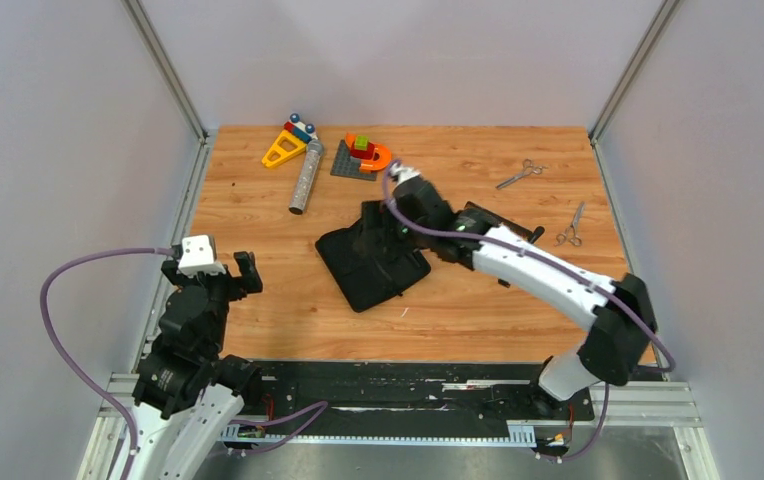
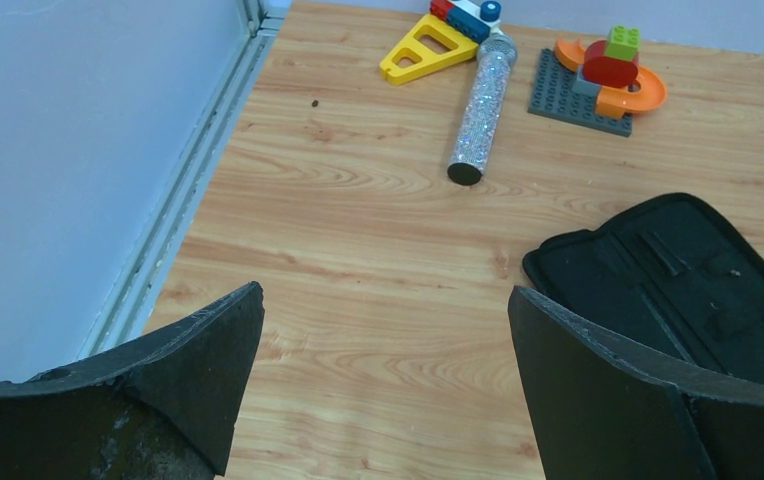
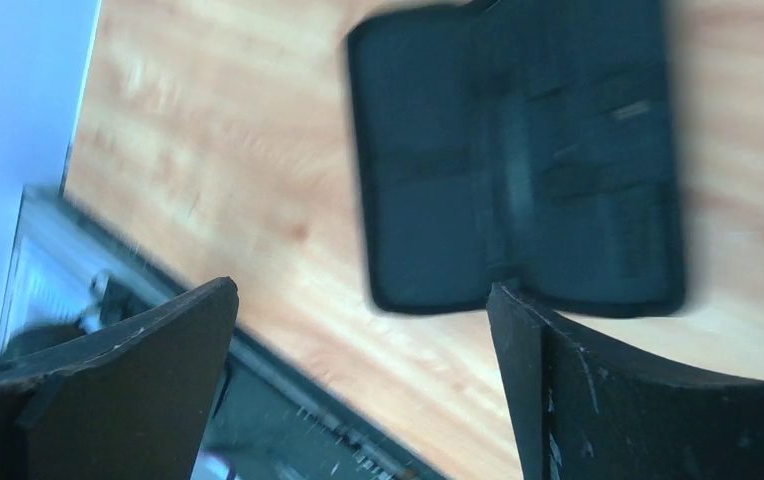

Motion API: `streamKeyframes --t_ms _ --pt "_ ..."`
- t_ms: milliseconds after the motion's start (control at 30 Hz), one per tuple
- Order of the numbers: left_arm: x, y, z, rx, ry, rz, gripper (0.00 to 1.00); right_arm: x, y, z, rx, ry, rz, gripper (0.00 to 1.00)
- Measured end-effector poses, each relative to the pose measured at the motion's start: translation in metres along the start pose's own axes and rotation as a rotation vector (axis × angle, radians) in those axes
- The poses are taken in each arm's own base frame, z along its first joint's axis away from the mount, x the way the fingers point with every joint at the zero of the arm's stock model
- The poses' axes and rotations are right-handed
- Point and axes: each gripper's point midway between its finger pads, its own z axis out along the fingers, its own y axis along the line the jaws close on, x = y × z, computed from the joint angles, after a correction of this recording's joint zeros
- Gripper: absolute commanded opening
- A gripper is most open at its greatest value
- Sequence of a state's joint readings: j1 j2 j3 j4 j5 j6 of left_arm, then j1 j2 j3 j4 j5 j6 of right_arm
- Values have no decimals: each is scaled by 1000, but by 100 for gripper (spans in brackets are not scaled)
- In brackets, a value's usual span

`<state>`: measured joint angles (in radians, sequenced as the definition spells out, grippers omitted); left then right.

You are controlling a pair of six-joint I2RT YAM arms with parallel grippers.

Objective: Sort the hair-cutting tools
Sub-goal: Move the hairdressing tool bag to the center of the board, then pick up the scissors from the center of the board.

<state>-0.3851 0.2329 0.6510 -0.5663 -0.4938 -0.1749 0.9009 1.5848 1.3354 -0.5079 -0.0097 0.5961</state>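
Silver scissors [image 1: 570, 225] lie near right table edge [image 1: 606, 232], seemingly.

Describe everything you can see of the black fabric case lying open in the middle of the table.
The black fabric case lies opened flat like a book on the wooden table, turned diagonally near its middle. Two halves meet at a central fold. Elastic-looking straps and slots line the inside, with no tool clearly in them. The open right gripper hovers above it; only the table appears to touch it.

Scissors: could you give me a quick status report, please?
Left gripper open, empty. Right gripper open, above black case. Two scissors lying right, untouched. Nothing blocking them.
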Motion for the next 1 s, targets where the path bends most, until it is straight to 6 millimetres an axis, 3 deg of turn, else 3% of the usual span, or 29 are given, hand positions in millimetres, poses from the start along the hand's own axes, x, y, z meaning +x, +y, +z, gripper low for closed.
streamKeyframes --t_ms 100,200,333,400,500,733,867,1000 --pt "2 2 2 -17 15 9 100 -56 -50 -40 115 -178 41 100" --pt "4 4 5 -40 33 21 100 -98 -131 -84 299 -341 144 100" --pt "11 9 9 -76 67 44 100 -109 -233 -132 541 -455 340 100" --pt "15 10 12 -97 93 61 100 -104 -269 -144 625 -470 430 100" --pt "25 10 20 -117 146 96 100 -95 -300 -139 692 -447 527 100" --pt "38 6 26 -118 209 133 100 -78 -374 -85 887 -279 658 88" --pt "38 6 26 -112 210 132 100 -91 -402 -62 933 -265 682 81" --pt "39 2 26 -92 213 130 100 -121 -424 -41 947 -294 678 74"
